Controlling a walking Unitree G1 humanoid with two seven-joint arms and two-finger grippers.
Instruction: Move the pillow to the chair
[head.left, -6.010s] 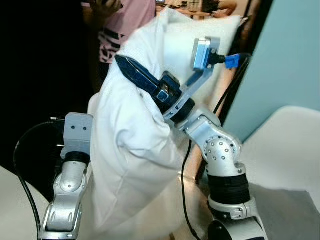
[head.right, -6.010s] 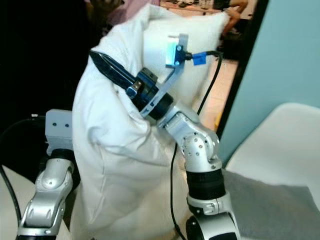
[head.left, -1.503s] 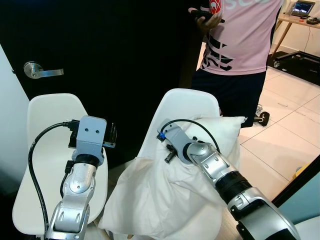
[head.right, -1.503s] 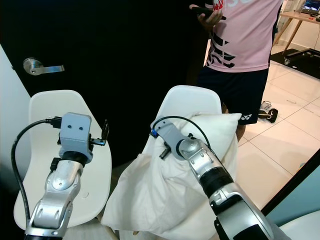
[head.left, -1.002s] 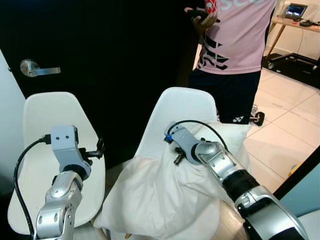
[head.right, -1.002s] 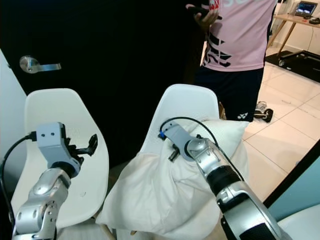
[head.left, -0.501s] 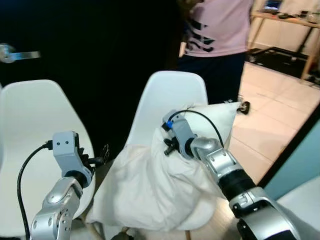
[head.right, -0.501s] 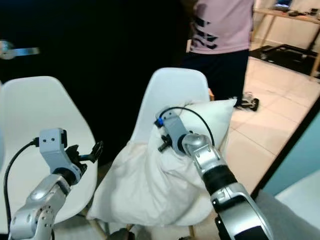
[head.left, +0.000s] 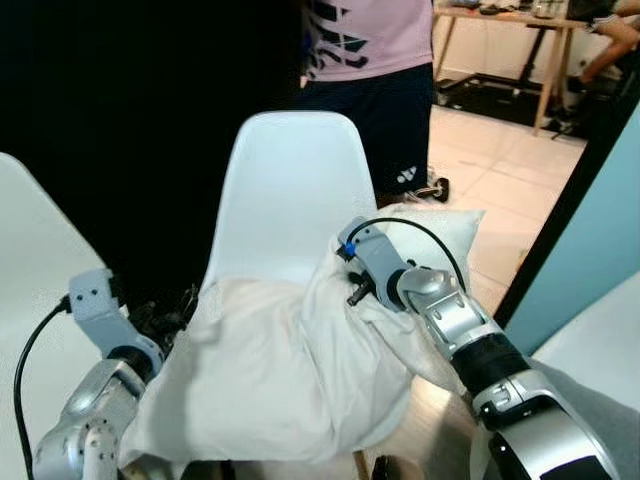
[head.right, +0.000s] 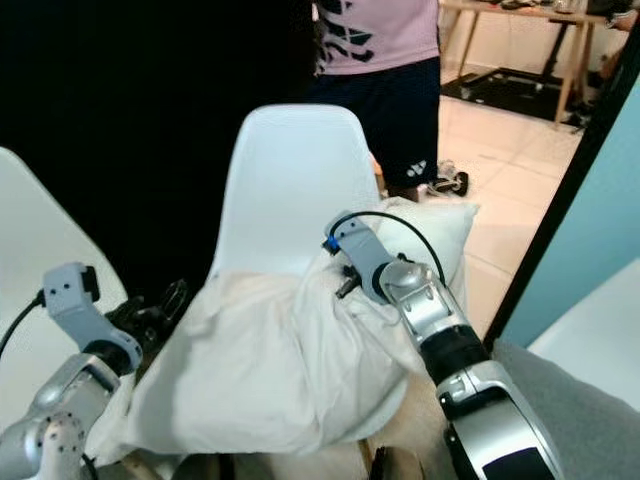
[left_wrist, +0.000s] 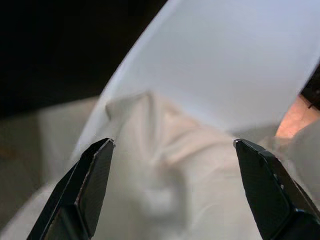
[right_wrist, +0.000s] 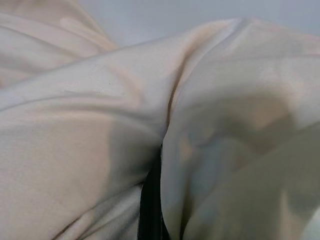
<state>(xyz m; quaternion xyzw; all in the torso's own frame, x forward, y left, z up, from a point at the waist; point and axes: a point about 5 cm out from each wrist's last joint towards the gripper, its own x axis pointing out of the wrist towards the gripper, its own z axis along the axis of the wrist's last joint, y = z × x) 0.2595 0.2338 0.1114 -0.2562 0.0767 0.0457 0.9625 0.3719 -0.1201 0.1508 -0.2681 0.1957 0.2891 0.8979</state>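
- The chair (head.left: 283, 190) stands white against a dark door, its seat covered by the pillow; a second white chair (head.left: 30, 250) sits to the robot's left, and a person (head.left: 370, 60) in a pink shirt stands behind.
- The pillow (head.left: 270, 370) lies across the seat, one corner propped toward the backrest on the right, its lower left edge sagging past the seat's front rim.
- The right gripper (head.left: 345, 300) is sunk into a deep crease in the pillow; from the right wrist view the fabric folds tight around a dark finger, so I judge these jaws clenched on the cloth.
- The left gripper (left_wrist: 172, 165) hovers just beside the pillow's left edge, its jaws spread wide and holding nothing.
- Judged from this, the placing step is nearly done: the pillow is on the chair but not yet let go.
- The next move calls for releasing the right jaws and drawing the arm out gently, so the overhanging side does not slide off the seat.
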